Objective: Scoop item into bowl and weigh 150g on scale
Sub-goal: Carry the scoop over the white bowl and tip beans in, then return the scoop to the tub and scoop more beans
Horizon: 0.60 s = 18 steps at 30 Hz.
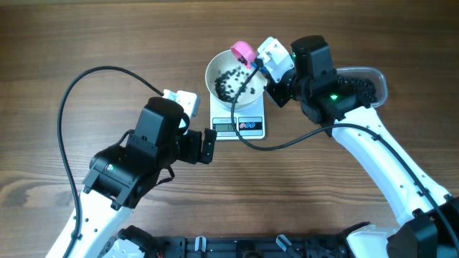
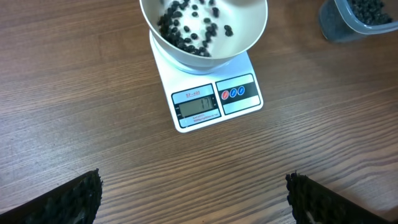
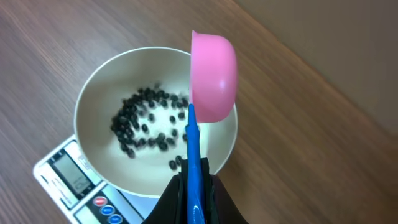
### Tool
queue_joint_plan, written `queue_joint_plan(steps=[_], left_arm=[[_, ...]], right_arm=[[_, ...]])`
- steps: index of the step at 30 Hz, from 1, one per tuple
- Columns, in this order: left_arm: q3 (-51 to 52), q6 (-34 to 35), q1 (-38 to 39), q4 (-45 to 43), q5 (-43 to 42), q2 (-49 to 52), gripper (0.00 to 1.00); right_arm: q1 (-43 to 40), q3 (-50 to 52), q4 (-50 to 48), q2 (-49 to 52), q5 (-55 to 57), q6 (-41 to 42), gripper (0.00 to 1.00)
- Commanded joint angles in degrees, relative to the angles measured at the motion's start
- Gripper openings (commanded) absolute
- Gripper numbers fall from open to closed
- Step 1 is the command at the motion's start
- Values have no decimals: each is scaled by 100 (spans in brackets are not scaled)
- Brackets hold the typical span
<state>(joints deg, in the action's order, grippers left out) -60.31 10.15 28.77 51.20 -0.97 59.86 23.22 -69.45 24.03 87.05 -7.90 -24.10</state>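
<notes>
Wood table: R tool clamped on scoop over bowl w/ beans; L tool wide, empty

The bowl is set on the scale, with beans lying in it. The scoop is held above the bowl's far right rim by the right gripper. The tub is placed right of the scale, and the left gripper is positioned before the scale, to its left.
</notes>
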Motion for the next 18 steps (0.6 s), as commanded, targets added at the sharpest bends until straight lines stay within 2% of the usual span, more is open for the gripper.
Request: queue_joint_plan(steps=[1, 3, 5, 11, 15, 18], left_arm=[[0, -90, 26, -11, -68, -15, 100], [0, -90, 26, -11, -68, -15, 100], [0, -90, 26, -11, -68, -15, 100], [0, -90, 26, -11, -68, -15, 100], [0, -90, 26, -11, -68, -15, 100], [0, -90, 26, -11, -68, -15, 100]], right_arm=[[55, -81, -22, -76, 103, -444, 4], [352, -81, 164, -74, 278, -822, 4], [525, -81, 35, -74, 966, -817, 4], [308, -83, -57, -197, 387, 610, 4], [-791, -83, 173, -809, 179, 774, 4], [-2090, -81, 820, -1093, 184, 815, 4]])
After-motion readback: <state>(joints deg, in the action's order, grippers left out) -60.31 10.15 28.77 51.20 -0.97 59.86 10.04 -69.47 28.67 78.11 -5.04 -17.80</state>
